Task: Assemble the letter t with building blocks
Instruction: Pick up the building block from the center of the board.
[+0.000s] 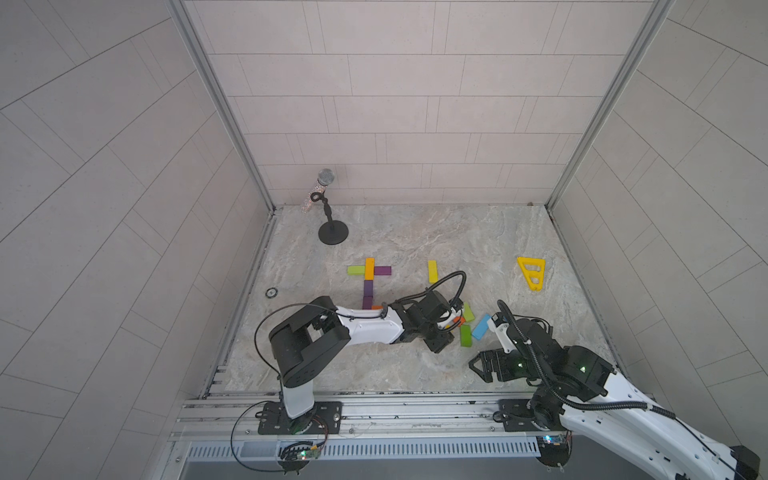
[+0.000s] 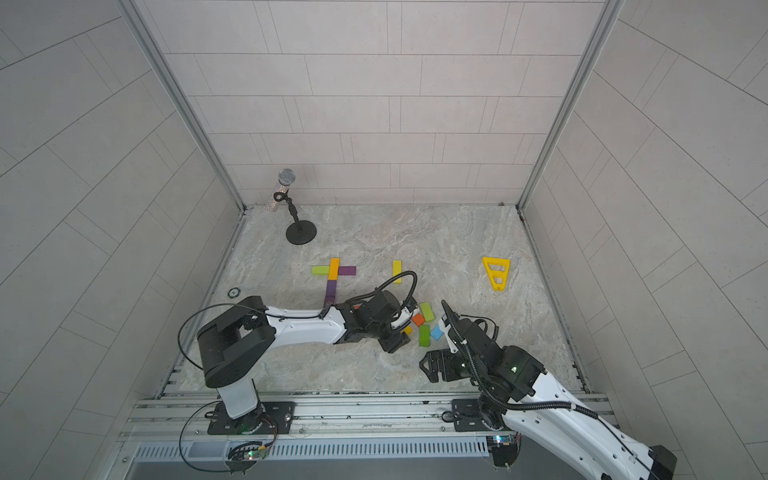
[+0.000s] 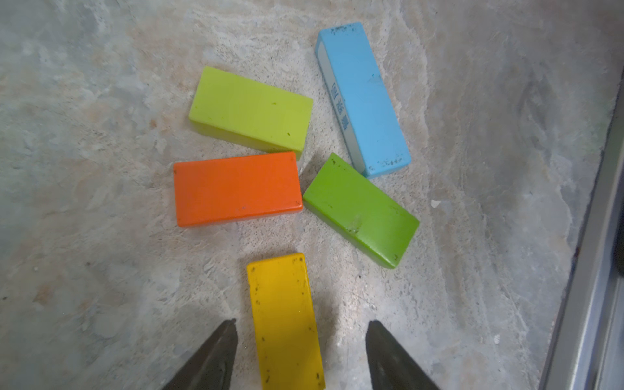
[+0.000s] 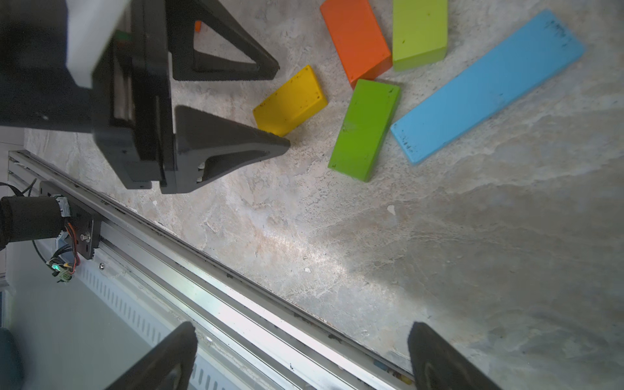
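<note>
Low right in a top view, the right gripper [image 1: 478, 365] rests wide open and empty. At centre, the left gripper [image 3: 300, 324] straddles a flat rectangular yellow block [image 3: 283, 293], jaws apart and not touching it. If they close unevenly, the smooth, seemingly painted-wood slab may skid into the orange block [image 3: 236, 189] nearby. Beyond, above centre, the part-built t [image 1: 368, 286] lies on the mottled stone tabletop [image 1: 415, 241].

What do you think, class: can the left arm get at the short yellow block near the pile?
Probably yes. The left gripper stands open astride the yellow block, fingers clear of its sides; the orange block and dark green block lie apart from it.
</note>
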